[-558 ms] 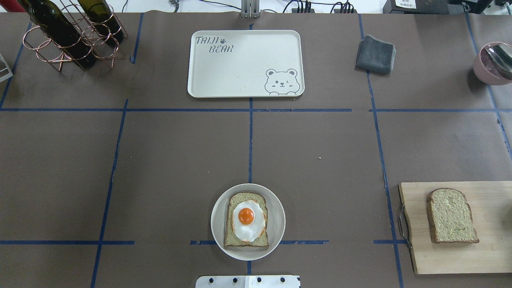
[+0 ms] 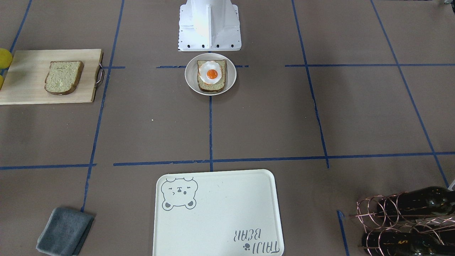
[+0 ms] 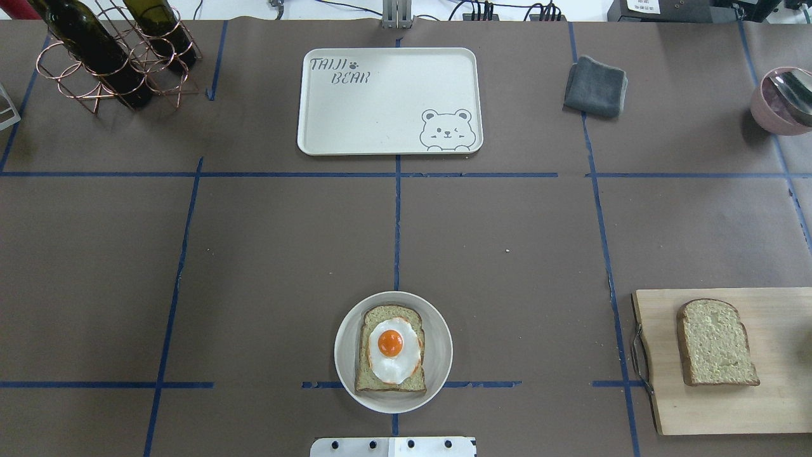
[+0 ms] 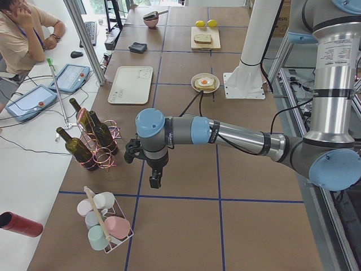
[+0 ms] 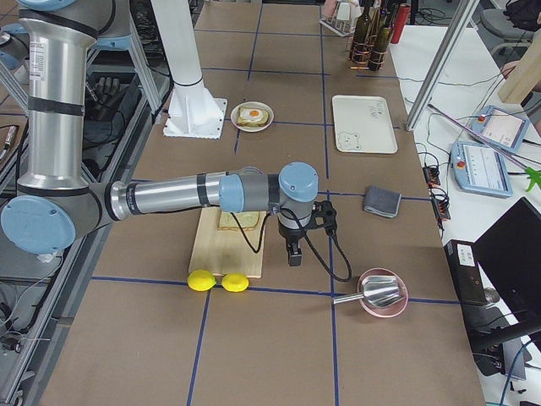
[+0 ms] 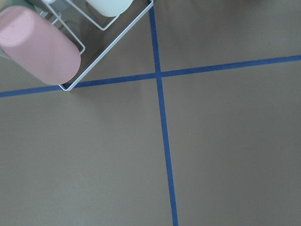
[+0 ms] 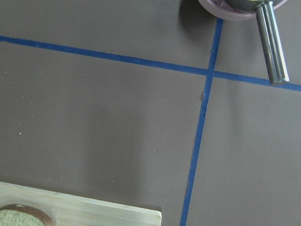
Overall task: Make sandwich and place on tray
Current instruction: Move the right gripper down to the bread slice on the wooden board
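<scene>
Seen from overhead, 2 dark wine bottles (image 3: 95, 44) rest in a copper wire rack (image 3: 70, 76) at the upper left of the brown, blue-taped table (image 3: 254, 266). The cream tray (image 3: 380, 114), printed with a grey bear and "TAIJI BEAR", sits at top centre. Straight below it, at bottom centre, a round white plate (image 3: 346, 355) carries 1 bread slice (image 3: 387, 312) topped with a fried egg (image 3: 393, 352), yolk up. A folded grey cloth (image 3: 595, 87) lies at upper right, and a pink bowl (image 3: 761, 111) is cut by the right edge. At lower right a wooden cutting board (image 3: 780, 406) bears the second slice (image 3: 715, 343), well apart from the plate, so the sandwich is not yet put together and no part of it is on the tray. In the side view from the table's left end, the left gripper (image 4: 153, 182) hangs over bare table near the bottle rack, nothing seen in it. In the opposite side view, the right gripper (image 5: 292, 254) hangs just past the cutting board's edge, likewise with nothing seen in it. How far either is open cannot be told from these views.
</scene>
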### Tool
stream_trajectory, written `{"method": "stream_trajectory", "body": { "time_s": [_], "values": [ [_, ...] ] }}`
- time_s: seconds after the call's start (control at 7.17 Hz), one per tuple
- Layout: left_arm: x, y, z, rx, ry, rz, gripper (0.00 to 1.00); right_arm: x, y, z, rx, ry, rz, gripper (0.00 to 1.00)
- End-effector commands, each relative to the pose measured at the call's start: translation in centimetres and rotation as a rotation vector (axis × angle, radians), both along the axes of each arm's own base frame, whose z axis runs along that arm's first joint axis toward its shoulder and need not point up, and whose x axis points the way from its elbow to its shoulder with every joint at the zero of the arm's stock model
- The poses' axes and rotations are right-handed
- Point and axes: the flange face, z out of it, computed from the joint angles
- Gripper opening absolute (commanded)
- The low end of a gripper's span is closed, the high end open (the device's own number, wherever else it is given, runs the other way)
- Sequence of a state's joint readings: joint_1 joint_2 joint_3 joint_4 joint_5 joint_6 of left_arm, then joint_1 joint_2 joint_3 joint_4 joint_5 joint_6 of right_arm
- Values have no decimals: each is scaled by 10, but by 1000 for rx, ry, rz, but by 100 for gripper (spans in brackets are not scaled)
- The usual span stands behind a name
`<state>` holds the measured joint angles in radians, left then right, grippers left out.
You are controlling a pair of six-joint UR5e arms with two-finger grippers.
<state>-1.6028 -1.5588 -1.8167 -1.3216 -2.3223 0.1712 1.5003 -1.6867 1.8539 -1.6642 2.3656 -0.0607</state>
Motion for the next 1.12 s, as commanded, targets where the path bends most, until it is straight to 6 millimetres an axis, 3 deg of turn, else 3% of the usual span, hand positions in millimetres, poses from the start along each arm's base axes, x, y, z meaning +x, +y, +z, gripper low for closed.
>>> {"method": "stream_trajectory", "body": {
  "time_s": [0.0, 0.14, 0.28, 0.42, 0.56, 0.84, 0.98],
  "values": [
    [2, -3, -7, 28, 5, 7, 100, -7, 8, -8, 75, -58, -17, 100],
    [5, -7, -16, 85, 43, 8, 100, -45, 18, -8, 81, -110, -57, 100],
    [15, -7, -26, 129, 119, 22, 100, -82, 23, -22, -1, -161, -14, 100],
    [20, -7, -32, 139, 186, 29, 100, -120, 42, -27, -65, -196, 33, 100],
    [32, -8, -44, 150, 282, 46, 100, -142, 61, -33, -150, -243, 114, 100],
    [46, -12, -49, 218, 303, 79, 100, -188, 117, -9, -98, -179, 106, 96],
    [46, -12, -49, 220, 301, 79, 100, -192, 137, 1, -98, -163, 109, 94]
  ]
}}
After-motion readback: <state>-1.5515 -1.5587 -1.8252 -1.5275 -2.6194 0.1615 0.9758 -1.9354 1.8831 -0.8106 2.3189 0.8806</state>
